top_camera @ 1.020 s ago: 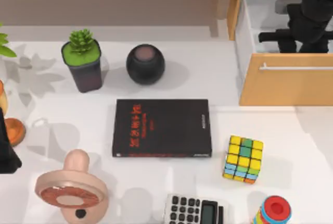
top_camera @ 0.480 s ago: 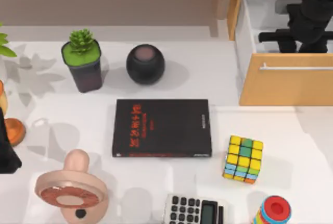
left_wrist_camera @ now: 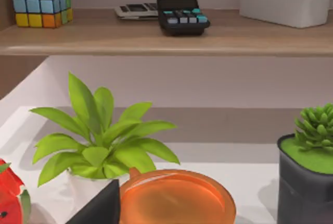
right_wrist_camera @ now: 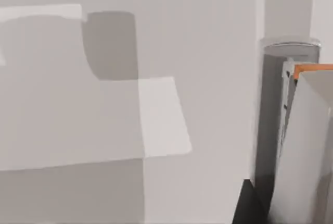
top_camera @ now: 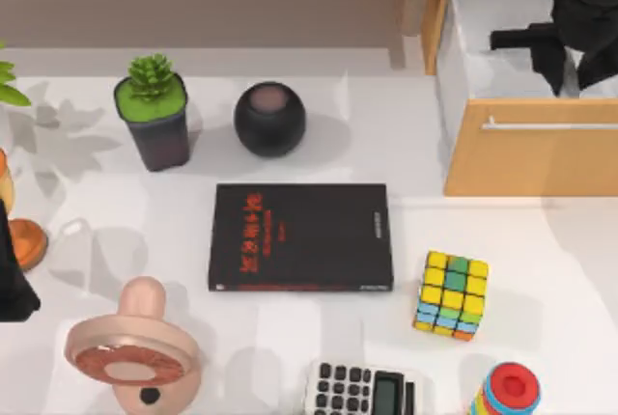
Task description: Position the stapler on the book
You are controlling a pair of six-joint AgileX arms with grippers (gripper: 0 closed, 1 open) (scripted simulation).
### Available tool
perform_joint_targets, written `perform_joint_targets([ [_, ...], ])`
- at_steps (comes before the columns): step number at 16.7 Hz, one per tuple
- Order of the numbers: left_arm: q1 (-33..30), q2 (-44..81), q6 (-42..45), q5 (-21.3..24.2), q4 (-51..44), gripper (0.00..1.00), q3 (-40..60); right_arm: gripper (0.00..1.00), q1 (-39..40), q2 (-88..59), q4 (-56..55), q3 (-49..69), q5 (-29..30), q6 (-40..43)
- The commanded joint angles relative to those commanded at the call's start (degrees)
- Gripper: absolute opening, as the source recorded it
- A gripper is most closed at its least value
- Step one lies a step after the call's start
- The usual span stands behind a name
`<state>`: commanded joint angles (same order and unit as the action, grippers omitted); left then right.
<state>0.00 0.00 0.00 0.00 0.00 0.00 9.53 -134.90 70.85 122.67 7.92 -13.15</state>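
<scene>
- White tabletop seen from above, with a wooden shelf unit along the back and an open wooden drawer at the back right.
- Near the middle of the table lies the book, flat, black, with red lettering on its cover; nothing rests on it.
- Behind the book stand a small potted succulent and a dark round speaker, side by side but apart.
- To the right of the book sits a colourful puzzle cube; at the front edge are a calculator, a stack of coloured rings and a pink ring-shaped toy.
- Over the pale inside of the open drawer hangs the right arm's gripper, a black shape; I cannot tell how its fingers stand or whether they hold anything.
- At the table's left edge the left arm shows as a dark block, parked.
- I cannot make out the stapler in the top view.
- Left wrist view: a leafy green plant behind an orange round dish, the dark pot of the succulent to one side, and a shelf above carrying a second puzzle cube, a black calculator and a white tissue box.
- Right wrist view: pale grey walls and floor of the drawer, crossed by patches of light and shadow, with an orange-edged panel at one side.
</scene>
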Motion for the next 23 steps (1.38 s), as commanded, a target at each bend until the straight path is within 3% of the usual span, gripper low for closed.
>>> perform_joint_targets([
  [5,0.00,0.00,0.00,0.00,0.00,1.00,0.00,0.00,5.82,9.72,9.19,3.82,10.58,-10.81],
  [8,0.00,0.00,0.00,0.00,0.00,1.00,0.00,0.00,14.21,11.48,14.39,4.41,12.64,-18.05],
  [15,0.00,0.00,0.00,0.00,0.00,1.00,0.00,0.00,31.97,3.17,13.95,5.80,4.25,-28.24],
  [19,0.00,0.00,0.00,0.00,0.00,1.00,0.00,0.00,34.88,-2.01,9.40,7.22,-1.22,-30.53],
  [23,0.00,0.00,0.00,0.00,0.00,1.00,0.00,0.00,35.46,-4.85,6.42,7.33,-2.70,-32.77],
])
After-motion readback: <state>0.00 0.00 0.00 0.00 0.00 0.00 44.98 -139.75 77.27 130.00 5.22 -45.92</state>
